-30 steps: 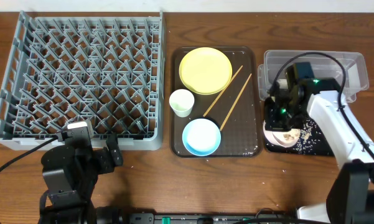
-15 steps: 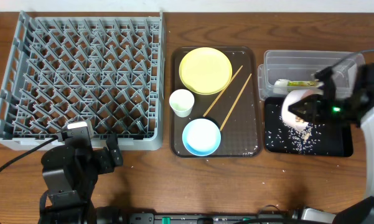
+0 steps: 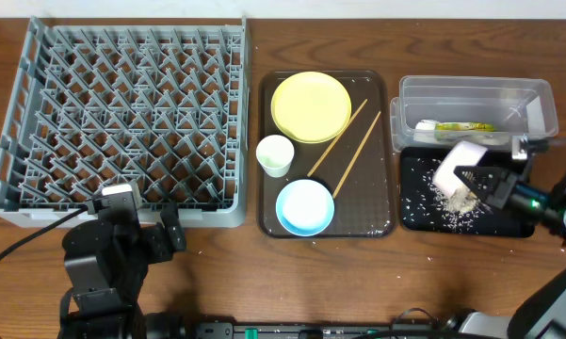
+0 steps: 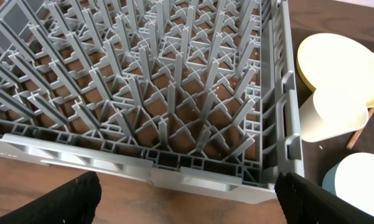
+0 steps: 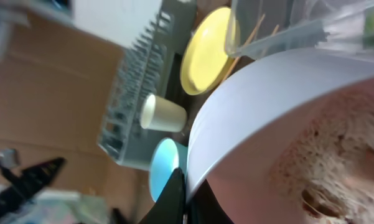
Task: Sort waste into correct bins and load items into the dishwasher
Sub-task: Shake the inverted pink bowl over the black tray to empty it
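My right gripper (image 3: 473, 179) is shut on the rim of the white bowl (image 3: 455, 166) and holds it tilted over the black tray (image 3: 513, 224), where rice scraps (image 3: 452, 212) lie scattered. In the right wrist view the bowl (image 5: 267, 106) fills the right half of the frame, with scraps stuck inside, and its rim is pinched at my gripper (image 5: 184, 190). The clear tub (image 3: 537, 99) holds the green-and-yellow wrapper (image 3: 461, 126). I cannot make out the napkin. My left gripper (image 3: 132, 231) is open and empty in front of the grey dish rack (image 3: 122, 113), its near wall (image 4: 174, 168) close ahead.
The brown serving tray (image 3: 381, 221) holds the yellow plate (image 3: 311, 106), the white cup (image 3: 275, 155), the light blue bowl (image 3: 305, 207) and the chopsticks (image 3: 348, 141). The plate (image 4: 342, 65), cup (image 4: 330, 115) and blue bowl (image 4: 358, 186) also show in the left wrist view.
My right arm has swung out to the right, lifting the white bowl off the black tray and tipping it. More scraps lie on the tray. The left arm has not moved.
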